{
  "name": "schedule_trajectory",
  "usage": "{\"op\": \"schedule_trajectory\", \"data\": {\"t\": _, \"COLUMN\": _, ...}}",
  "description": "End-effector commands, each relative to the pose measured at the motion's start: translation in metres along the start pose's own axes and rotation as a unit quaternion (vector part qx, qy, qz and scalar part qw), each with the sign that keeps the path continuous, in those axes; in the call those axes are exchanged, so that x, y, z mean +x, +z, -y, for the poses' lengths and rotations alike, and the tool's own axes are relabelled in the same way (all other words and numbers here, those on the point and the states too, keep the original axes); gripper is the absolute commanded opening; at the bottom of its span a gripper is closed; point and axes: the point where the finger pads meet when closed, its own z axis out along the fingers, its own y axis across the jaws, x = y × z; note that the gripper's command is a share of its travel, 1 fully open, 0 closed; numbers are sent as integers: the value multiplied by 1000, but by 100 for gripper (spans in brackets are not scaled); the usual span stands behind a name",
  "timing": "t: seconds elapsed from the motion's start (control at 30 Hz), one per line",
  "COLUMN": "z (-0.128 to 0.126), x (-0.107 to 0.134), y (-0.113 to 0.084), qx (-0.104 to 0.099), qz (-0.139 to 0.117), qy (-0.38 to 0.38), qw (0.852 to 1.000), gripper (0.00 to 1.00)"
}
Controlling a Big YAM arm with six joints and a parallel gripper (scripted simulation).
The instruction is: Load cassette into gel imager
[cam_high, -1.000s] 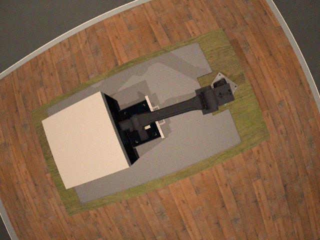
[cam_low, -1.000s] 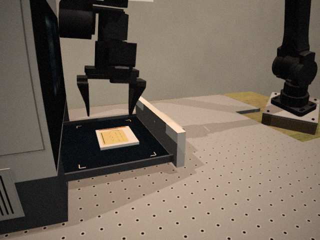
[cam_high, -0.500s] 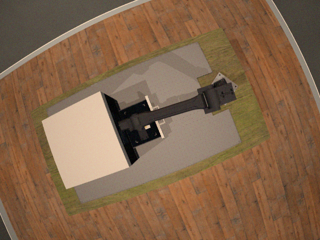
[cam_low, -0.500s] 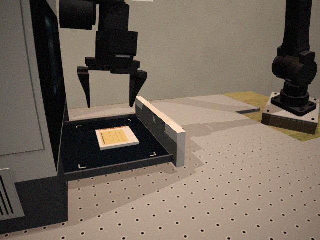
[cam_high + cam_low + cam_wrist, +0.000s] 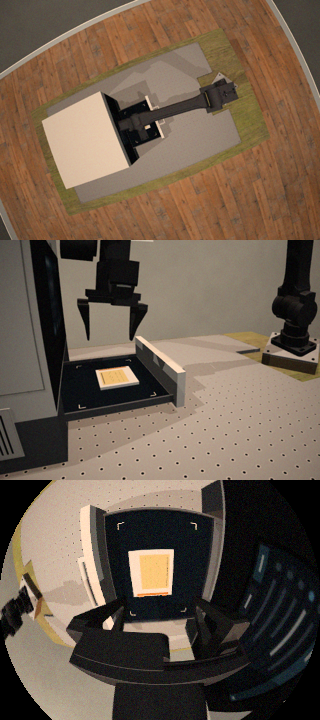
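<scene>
While FINISHED (image 5: 117, 377) lies inside the corner marks, the hand (image 5: 111, 336) hangs released above.

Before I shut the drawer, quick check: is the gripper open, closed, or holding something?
Gripper: open and empty, above the cassette lying on the drawer glass.

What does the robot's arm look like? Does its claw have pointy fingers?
The arm is matte black all over, built from chunky rounded joints and one long slim link. It stands on a pale grey square base plate with dark bolt holes. The tool is black too: a boxy body with a flat crossbar and two fingers that taper to points. No cables or markings show.
</scene>
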Motion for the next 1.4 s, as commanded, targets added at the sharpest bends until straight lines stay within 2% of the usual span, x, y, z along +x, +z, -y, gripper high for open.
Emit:
{"op": "schedule_trajectory", "data": {"t": 0.0, "z": -8, "x": 2, "y": -9, "qx": -2, "qz": 1, "qy": -2, "qw": 1000, "gripper": 92}}
{"op": "schedule_trajectory", "data": {"t": 0.03, "z": -8, "x": 2, "y": -9, "qx": -2, "qz": 1, "qy": -2, "qw": 1000, "gripper": 92}}
{"op": "schedule_trajectory", "data": {"t": 0.07, "z": -14, "x": 5, "y": 11, "qx": -23, "qz": 2, "qy": 2, "qw": 1000, "gripper": 92}}
{"op": "schedule_trajectory", "data": {"t": 0.13, "z": -16, "x": 7, "y": 9, "qx": -23, "qz": 1, "qy": 2, "qw": 1000, "gripper": 92}}
{"op": "schedule_trajectory", "data": {"t": 0.2, "z": -14, "x": 4, "y": -13, "qx": -2, "qz": 0, "qy": 0, "qw": 1000, "gripper": 92}}
{"op": "schedule_trajectory", "data": {"t": 0.47, "z": -22, "x": 4, "y": -19, "qx": -2, "qz": 0, "qy": 0, "qw": 1000, "gripper": 92}}
{"op": "schedule_trajectory", "data": {"t": 0.53, "z": -26, "x": 6, "y": -12, "qx": -11, "qz": 0, "qy": 2, "qw": 1000, "gripper": 92}}
{"op": "schedule_trajectory", "data": {"t": 0.6, "z": -26, "x": 6, "y": -12, "qx": -11, "qz": 0, "qy": 2, "qw": 1000, "gripper": 92}}
{"op": "schedule_trajectory", "data": {"t": 0.63, "z": -29, "x": 3, "y": -1, "qx": -23, "qz": 2, "qy": 0, "qw": 1000, "gripper": 92}}
{"op": "schedule_trajectory", "data": {"t": 0.7, "z": -28, "x": 1, "y": -22, "qx": -3, "qz": 1, "qy": -3, "qw": 1000, "gripper": 92}}
{"op": "schedule_trajectory", "data": {"t": 0.93, "z": -35, "x": 4, "y": -28, "qx": -2, "qz": 0, "qy": 0, "qw": 1000, "gripper": 92}}
{"op": "schedule_trajectory", "data": {"t": 1.03, "z": -40, "x": 3, "y": -22, "qx": -12, "qz": 1, "qy": -1, "qw": 1000, "gripper": 92}}
{"op": "schedule_trajectory", "data": {"t": 1.1, "z": -41, "x": 4, "y": -28, "qx": -6, "qz": 0, "qy": 0, "qw": 1000, "gripper": 92}}
{"op": "schedule_trajectory", "data": {"t": 1.2, "z": -43, "x": 5, "y": -24, "qx": -12, "qz": 1, "qy": 2, "qw": 1000, "gripper": 92}}
{"op": "schedule_trajectory", "data": {"t": 1.23, "z": -43, "x": 4, "y": -33, "qx": -3, "qz": 0, "qy": 0, "qw": 1000, "gripper": 92}}
{"op": "schedule_trajectory", "data": {"t": 1.37, "z": -47, "x": 2, "y": -36, "qx": -3, "qz": 0, "qy": -1, "qw": 1000, "gripper": 92}}
